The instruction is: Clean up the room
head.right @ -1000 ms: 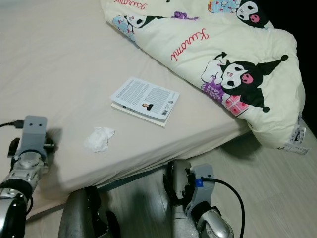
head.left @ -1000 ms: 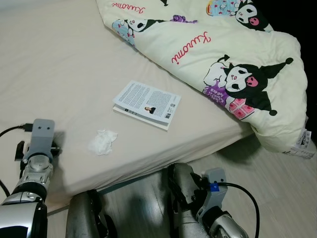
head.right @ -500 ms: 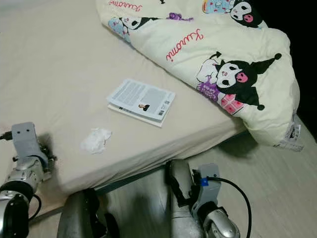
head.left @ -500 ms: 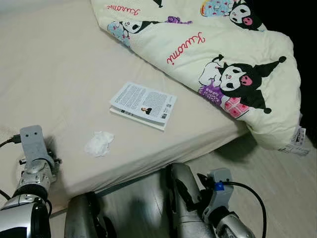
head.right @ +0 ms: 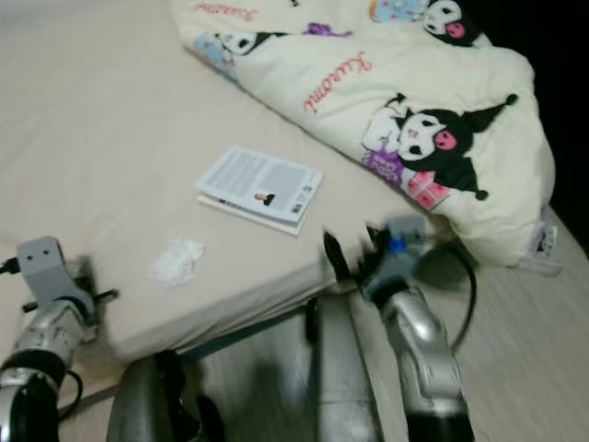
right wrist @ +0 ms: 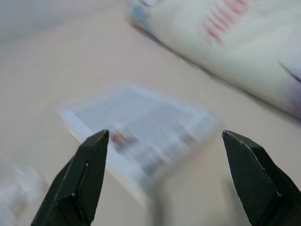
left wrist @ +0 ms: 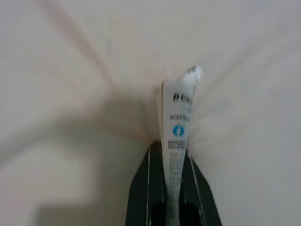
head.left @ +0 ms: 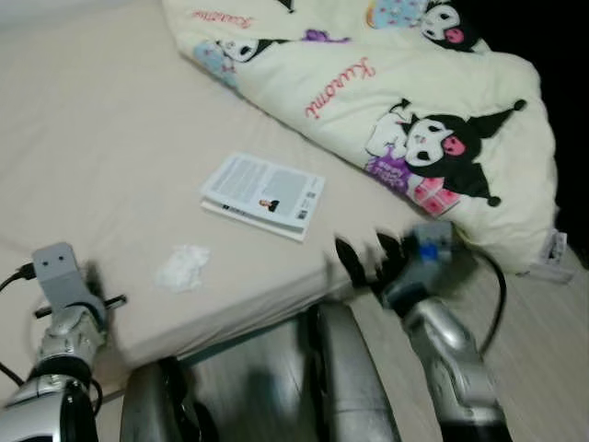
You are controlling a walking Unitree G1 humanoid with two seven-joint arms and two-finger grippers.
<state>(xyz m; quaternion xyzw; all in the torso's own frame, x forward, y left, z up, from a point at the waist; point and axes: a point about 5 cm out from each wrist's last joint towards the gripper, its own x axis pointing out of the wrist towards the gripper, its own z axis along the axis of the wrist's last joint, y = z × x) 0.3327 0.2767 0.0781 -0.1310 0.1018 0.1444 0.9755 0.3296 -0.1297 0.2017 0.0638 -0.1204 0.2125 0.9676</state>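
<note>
White-covered book (head.left: 263, 194), 1 item, lies flat near the bed's (head.left: 101, 157) front edge, crumpled tissue (head.left: 180, 268) beside it, quilt (head.left: 396, 101) behind. Right gripper (head.left: 366, 259), jaws spread wide, hovers near the book at that edge. Left gripper (left wrist: 170, 188) pinches a printed tube (left wrist: 178, 127). Risk: fingers may shove the book instead of straddling it. Motion blur obscures the cover text.

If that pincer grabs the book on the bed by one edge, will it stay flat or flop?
The book looks like a thin paperback, so it would probably sag or fan open if held by one edge. It lies flat on the soft bed, so it may sink rather than slide when pushed. The open right pincer is pointed at it.
</note>
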